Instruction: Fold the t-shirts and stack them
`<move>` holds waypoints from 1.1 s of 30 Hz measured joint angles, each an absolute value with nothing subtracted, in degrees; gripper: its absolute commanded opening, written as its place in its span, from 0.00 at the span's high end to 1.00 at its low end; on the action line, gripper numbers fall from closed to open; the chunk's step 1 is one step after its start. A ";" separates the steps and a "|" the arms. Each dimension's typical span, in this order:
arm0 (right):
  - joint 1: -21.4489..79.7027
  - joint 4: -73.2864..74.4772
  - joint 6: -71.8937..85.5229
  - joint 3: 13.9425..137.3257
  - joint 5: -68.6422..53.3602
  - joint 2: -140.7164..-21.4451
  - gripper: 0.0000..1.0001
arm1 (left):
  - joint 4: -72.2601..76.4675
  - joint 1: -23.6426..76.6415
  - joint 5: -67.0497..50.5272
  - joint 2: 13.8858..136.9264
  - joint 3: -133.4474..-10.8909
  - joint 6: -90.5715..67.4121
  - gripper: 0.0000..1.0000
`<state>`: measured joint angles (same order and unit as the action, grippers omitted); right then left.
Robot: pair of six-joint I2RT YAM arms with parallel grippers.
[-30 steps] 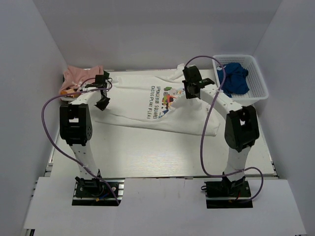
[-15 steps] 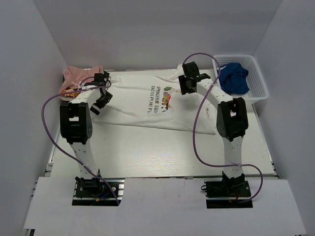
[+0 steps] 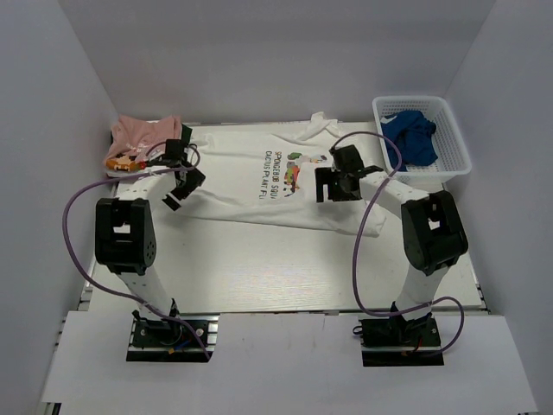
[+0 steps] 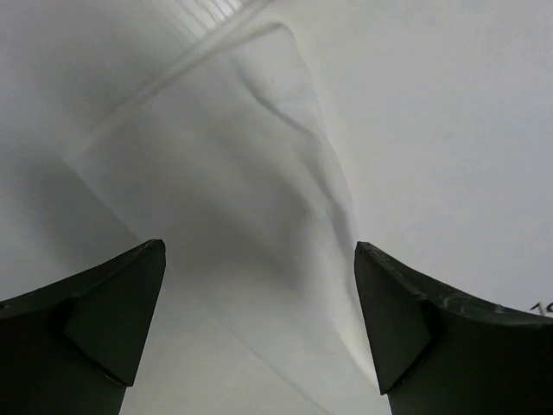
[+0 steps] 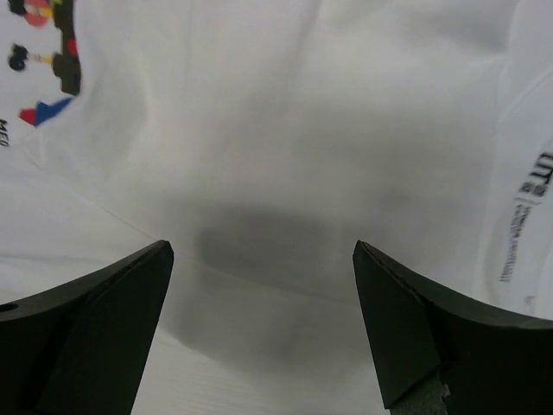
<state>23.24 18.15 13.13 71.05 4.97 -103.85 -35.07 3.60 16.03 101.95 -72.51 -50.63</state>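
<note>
The large white t-shirt (image 3: 251, 186) with its cartoon print and black lettering lies spread across the table. My left gripper (image 3: 180, 192) hovers open over its hem end. In the left wrist view that gripper (image 4: 259, 298) has only a corner of the white hem (image 4: 268, 173) beneath its parted fingers (image 4: 104, 320). My right gripper (image 3: 337, 192) stands open over the shirt's right half, beside the print. The right wrist view shows this gripper (image 5: 263, 320) above plain white cloth (image 5: 285, 156), with nothing between its fingers. The pink t-shirt (image 3: 145, 134) lies bunched at the back left corner.
A white basket (image 3: 451, 167) holding a blue cloth (image 3: 410, 134) stands at the back right. Purple cables loop from both arms over the table. White walls enclose the table on the left, back and right.
Both grippers have gone from shut to open, letting go of the white t-shirt. The right gripper has moved from the shirt's back edge toward the front. The left arm shifted slightly.
</note>
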 measured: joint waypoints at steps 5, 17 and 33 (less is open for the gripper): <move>23.07 14.85 16.14 64.25 2.94 -104.01 0.10 | -29.82 5.48 12.34 106.13 -69.43 -48.66 0.00; 23.00 5.41 25.43 39.48 3.33 -83.83 0.10 | -22.68 8.49 12.86 96.60 -55.22 -47.22 0.00; 24.64 28.60 27.77 34.83 3.86 -52.01 0.10 | -45.47 11.49 8.14 59.46 -36.25 -52.38 0.00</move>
